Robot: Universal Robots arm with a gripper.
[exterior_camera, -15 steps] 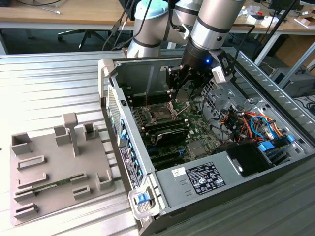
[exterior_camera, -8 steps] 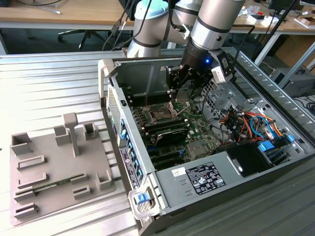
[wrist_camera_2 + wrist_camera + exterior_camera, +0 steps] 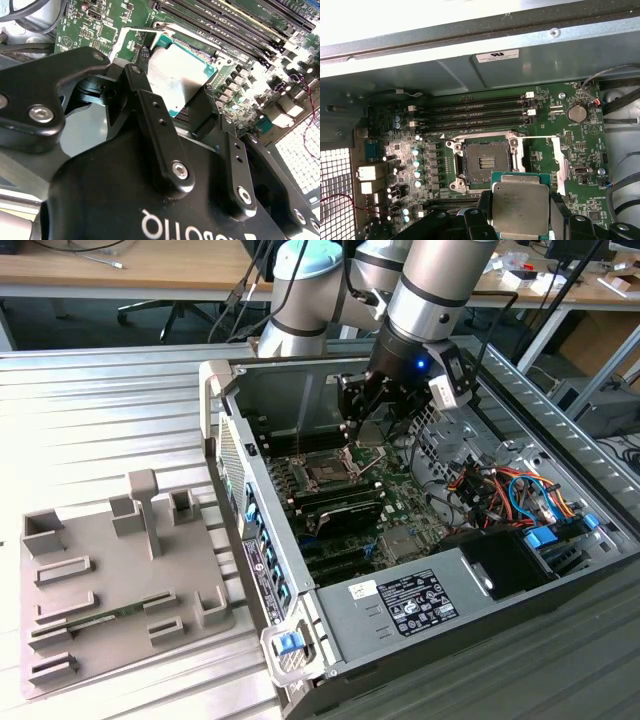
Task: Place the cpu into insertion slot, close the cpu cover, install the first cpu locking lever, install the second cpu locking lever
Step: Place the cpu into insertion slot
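Starting at the worktop's left edge in the exterior view, a grey fixture (image 3: 120, 570) lies beside the open case (image 3: 290, 390) and plays no part in this step; inside the case the board (image 3: 400, 510) lies flat, and the socket (image 3: 486, 162) sits on it between two banks of memory slots (image 3: 475, 112), bare, its contact field exposed; the cover (image 3: 560, 167) looks swung back beside the socket, though I cannot make out its hinge; my gripper (image 3: 380, 418) hangs over the board just beside the socket, its fingers (image 3: 558, 212) pinching the cpu (image 3: 520, 207) by two opposite edges, metal top toward the wrist, so the chip is in the air and not yet seated; I judge the step in hand to be the placing; to do it well I would keep the chip level, square its edges to the socket frame, match its keyed corner, which I cannot read from here, and lower it straight with no sliding, since the contacts would likely bend under any sideways drag; I would let it settle, not press.
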